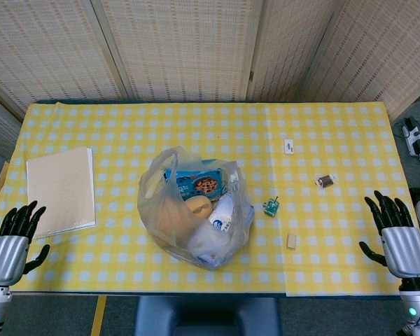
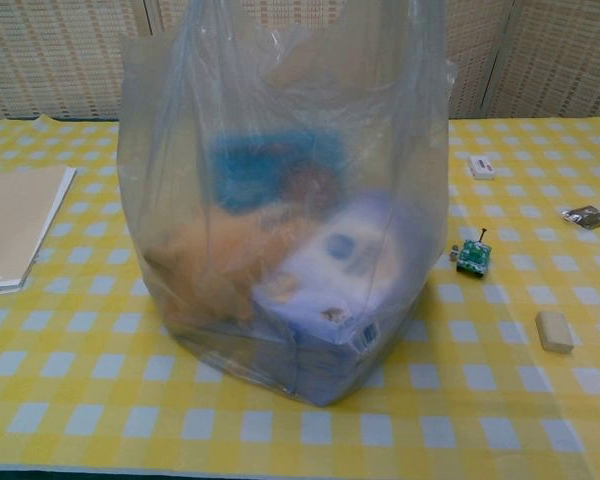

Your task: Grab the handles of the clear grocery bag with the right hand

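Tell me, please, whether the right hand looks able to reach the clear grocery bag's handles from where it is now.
Probably yes. The right hand is open at the table's edge, and only small items lie between it and the clear grocery bag, such as a tan block and a small green item.

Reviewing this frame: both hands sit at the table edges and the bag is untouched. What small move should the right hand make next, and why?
Probably sweep the right hand inward and up toward the top of the clear plastic grocery bag. That hand rests open at the right edge of the yellow checked tablecloth, well apart from the bag, whose handles lie at its upper left. The left hand can stay put.
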`<state>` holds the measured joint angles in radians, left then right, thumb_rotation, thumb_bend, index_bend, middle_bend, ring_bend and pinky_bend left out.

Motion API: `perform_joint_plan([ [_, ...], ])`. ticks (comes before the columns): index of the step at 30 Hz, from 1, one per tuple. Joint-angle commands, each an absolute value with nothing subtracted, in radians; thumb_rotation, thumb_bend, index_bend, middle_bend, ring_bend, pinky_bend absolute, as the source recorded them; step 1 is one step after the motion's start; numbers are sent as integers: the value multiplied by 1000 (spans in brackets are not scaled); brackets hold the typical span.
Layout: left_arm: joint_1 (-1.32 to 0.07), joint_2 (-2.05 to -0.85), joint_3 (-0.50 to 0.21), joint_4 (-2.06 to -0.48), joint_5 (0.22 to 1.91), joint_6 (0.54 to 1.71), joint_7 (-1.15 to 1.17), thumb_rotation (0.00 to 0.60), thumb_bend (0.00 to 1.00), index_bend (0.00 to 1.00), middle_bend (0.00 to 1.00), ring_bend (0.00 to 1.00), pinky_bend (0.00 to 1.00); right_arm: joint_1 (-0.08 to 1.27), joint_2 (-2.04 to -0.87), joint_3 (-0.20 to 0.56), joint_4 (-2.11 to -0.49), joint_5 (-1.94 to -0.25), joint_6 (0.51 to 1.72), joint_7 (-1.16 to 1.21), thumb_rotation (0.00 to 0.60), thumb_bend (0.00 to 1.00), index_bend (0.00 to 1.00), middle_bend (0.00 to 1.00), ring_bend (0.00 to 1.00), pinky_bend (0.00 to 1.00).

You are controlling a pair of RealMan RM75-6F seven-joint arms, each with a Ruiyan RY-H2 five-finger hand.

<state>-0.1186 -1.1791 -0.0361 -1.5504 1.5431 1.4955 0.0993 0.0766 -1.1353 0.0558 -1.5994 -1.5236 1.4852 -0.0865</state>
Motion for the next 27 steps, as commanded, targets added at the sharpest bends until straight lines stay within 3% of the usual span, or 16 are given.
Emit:
perform_joint_plan([
  [1, -120, -1180, -36, -1552, 1543, 1493, 101, 600, 398, 0, 0, 0, 0, 77, -1134, 56, -1599, -1525, 1487, -87, 600, 255, 0, 0, 0, 0],
  [9, -128, -1174, -38, -1561, 1537, 1478, 96, 600, 397, 0, 0, 0, 0, 85, -1137, 38, -1583, -1585, 1496, -20, 600, 255, 0, 0, 0, 0],
  [17, -141, -1167, -40, -1557, 1523, 1451, 68, 600, 397, 0, 0, 0, 0, 221, -1109, -33, -1492, -1865, 1525, 654, 600, 254, 0, 0, 0, 0],
  [27, -131, -1157, -41, -1568, 1520, 1469, 63, 600, 397, 0, 0, 0, 0, 393, -1072, -67, -1551, -1933, 1455, 1070, 600, 255, 0, 0, 0, 0],
])
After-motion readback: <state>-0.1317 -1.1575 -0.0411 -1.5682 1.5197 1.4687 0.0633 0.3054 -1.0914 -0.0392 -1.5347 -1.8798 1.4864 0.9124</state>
